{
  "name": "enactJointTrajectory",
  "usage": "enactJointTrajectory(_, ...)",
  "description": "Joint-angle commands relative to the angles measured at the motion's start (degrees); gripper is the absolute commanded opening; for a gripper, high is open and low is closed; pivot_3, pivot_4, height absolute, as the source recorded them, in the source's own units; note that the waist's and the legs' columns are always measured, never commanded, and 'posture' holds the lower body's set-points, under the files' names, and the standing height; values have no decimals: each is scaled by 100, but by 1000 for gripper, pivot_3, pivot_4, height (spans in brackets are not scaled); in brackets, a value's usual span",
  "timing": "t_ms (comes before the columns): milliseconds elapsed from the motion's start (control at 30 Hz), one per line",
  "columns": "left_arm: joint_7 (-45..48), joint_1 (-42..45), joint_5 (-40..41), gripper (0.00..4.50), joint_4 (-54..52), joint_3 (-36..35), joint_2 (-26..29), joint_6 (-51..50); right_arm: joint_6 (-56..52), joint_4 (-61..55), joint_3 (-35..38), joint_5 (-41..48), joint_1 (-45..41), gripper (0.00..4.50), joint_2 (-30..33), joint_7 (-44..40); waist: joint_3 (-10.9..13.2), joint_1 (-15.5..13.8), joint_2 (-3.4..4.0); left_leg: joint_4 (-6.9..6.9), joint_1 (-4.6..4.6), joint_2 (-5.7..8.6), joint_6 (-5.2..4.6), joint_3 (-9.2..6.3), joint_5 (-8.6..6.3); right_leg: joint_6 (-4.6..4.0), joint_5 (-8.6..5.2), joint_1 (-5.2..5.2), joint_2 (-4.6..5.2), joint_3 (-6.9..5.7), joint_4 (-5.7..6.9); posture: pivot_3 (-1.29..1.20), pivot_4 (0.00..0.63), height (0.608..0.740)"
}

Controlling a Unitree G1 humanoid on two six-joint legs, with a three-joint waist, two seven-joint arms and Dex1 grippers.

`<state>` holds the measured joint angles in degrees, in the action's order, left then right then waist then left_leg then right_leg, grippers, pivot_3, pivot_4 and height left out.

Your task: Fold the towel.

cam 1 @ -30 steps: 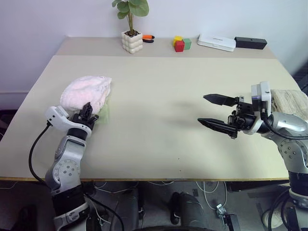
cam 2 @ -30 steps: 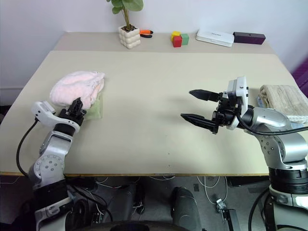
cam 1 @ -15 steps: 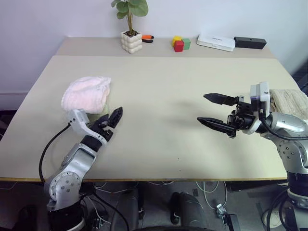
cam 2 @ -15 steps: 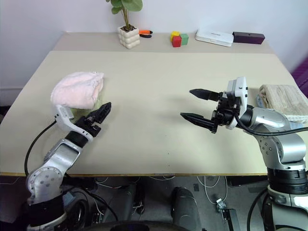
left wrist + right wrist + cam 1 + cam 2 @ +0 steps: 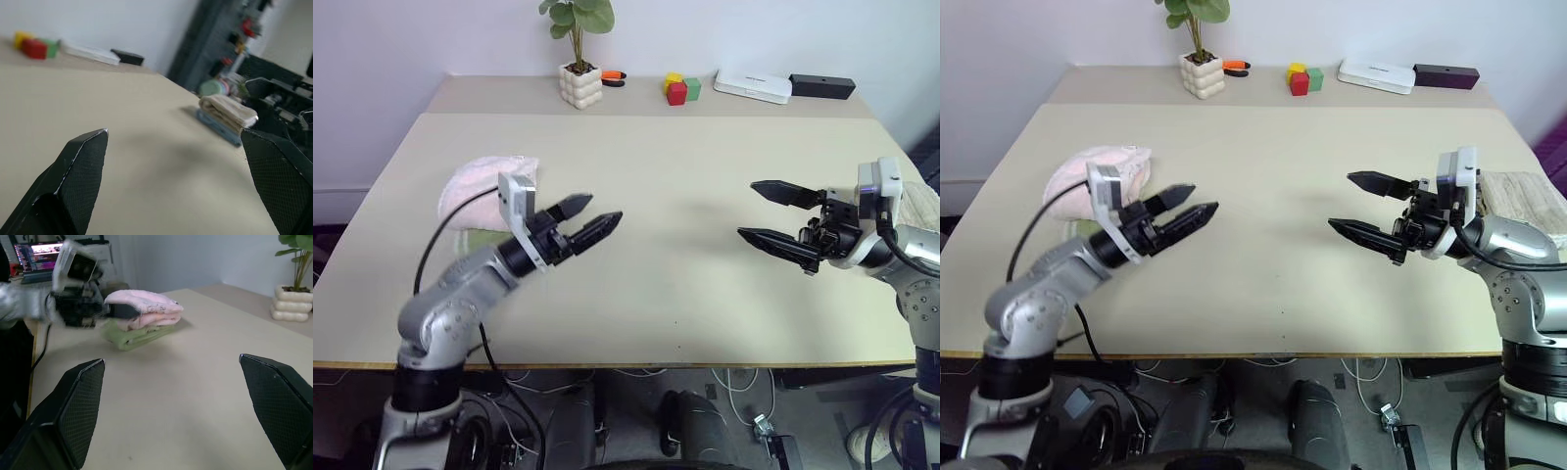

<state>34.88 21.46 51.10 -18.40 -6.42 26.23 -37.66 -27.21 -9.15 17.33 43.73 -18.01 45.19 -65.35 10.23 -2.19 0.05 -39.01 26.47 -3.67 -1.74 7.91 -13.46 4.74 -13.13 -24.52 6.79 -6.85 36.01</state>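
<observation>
The towel [image 5: 144, 308] is lying folded on a green cloth [image 5: 139, 335], at nine o'clock on the table [image 5: 705, 166]. The left gripper [image 5: 592, 217] and right gripper [image 5: 773, 213] are hanging wide open, holding nothing. A low left arm could be bumping the pile over.

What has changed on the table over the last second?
The left tool was down at the pink towel, fingers together. It has let go, risen and swung toward the middle of the table, and now stands open. The folded towel stays on the green cloth. The right tool stays open and has shifted slightly outward.
</observation>
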Motion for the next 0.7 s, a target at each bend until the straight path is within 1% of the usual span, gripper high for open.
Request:
enactJointTrajectory(33, 606, 390, -256, 4404, 537, -31, 215, 270, 39, -118, 179, 60, -101, 4500, 116, 8, 0, 5, -1, 0, 1, 0, -3, 1, 0, 1, 0, 0, 0, 0, -3, 0, 150, 740)
enactJointTrajectory(67, 608, 476, -322, 4404, 627, 6, 169, 299, 81, -44, 217, 42, -84, 4500, 155, -61, 0, 5, -1, 1, 1, 0, -13, 1, 5, 1, 0, 0, 0, 0, -3, 0, 150, 740)
enactJointTrajectory(133, 915, 637, -636, 4404, 1161, 18, 216, 630, 177, -124, 150, -161, -20, 4500, 36, 225, 0, 5, -1, 1, 1, 1, -16, 2, 7, 2, 1, -1, 0, 0, -2, 0, 150, 740)
enactJointTrajectory(200, 974, 737, -880, 4404, 1370, 150, 84, 824, 250, -26, 248, -198, 83, 4500, 52, 208, 0, -1, -1, 1, 1, 1, -15, 2, 9, 2, 1, -2, -1, -1, 0, 0, 150, 740)
enactJointTrajectory(300, 1202, 881, -977, 4404, 1701, 180, -14, 896, 141, -449, 280, -145, 291, 4500, -29, 557, 1, -14, -2, 1, 5, 2, -16, 1, 8, 3, 1, 0, 1, -1, -2, 0, 150, 740)
enactJointTrajectory(433, 1510, 1031, -1250, 4404, 2063, 239, -9, 1066, 63, -715, 356, -83, 583, 4500, 19, 696, 1, 2, -2, 0, 4, 1, -17, 1, 8, 3, 2, -2, 1, 0, 0, 0, 150, 740)
enactJointTrajectory(533, 1509, 1118, -1330, 4404, 2190, 196, -94, 1130, 23, -726, 415, -60, 654, 4500, 117, 659, 1, 4, -2, 1, 4, 0, -17, 1, 8, 3, 1, -2, 1, -1, 0, 0, 150, 740)
enactJointTrajectory(700, 1465, 980, -1494, 4404, 2124, 232, -237, 1257, -18, -593, 290, -75, 411, 4500, 218, 574, 1, 1, -2, 0, 4, -1, -18, 1, 9, 3, 1, -2, 1, 0, -1, 0, 150, 740)
